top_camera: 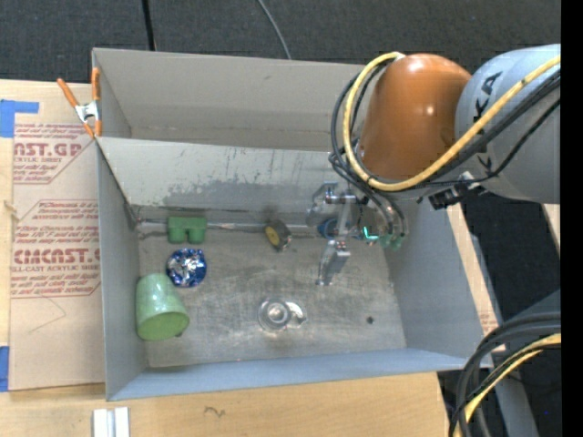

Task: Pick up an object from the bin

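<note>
the gripper (333,267) is hanging down into the right-centre part of the grey metal bin (228,157), below the arm's big orange cover (410,116) with its yellow and black cables looped round it. honestly can't tell from this angle whether the pincer is apart or together, the metal bits at the tip just blur into one another. it sits low over a bare, scuffed patch of the bin floor.

closest thing to it is a small yellowish piece with a dark end (276,235), lying just to the left of the gripper near the foot of the back wall, close but apart from it. next nearest is a clear round thing (281,314), looks like glass or clear plastic, down toward the front wall and left of the gripper tip, not touching it either.

the rest is over on the left side, well away from the gripper: a green block (187,228) by the back wall, a shiny blue and white ball (186,267) just in front of it, and a pale green cup (159,308) tipped on its side near the front left corner. there's also a tiny dark speck (370,319) on the floor to the front right of the gripper, too small to say what it is.
</note>
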`<state>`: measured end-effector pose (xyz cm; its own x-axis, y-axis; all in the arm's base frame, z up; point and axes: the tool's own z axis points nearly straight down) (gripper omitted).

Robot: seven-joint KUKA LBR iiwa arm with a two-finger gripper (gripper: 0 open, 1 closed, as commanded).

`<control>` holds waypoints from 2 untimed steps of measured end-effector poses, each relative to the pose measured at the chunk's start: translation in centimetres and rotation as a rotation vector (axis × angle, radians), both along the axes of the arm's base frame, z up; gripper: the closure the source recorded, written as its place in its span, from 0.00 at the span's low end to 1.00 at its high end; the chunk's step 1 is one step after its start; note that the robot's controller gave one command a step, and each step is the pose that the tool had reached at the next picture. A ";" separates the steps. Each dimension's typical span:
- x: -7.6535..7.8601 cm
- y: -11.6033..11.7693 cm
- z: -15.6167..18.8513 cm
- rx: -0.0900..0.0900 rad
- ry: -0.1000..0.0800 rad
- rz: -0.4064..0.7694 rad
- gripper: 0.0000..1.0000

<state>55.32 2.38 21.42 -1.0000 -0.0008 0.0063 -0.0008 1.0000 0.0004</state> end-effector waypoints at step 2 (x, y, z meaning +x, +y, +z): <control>-4.2 2.8 -14.0 0.001 -0.012 0.143 1.00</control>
<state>51.15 5.21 7.38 -0.9897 -0.1432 -0.0053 -0.1432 0.9897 0.0005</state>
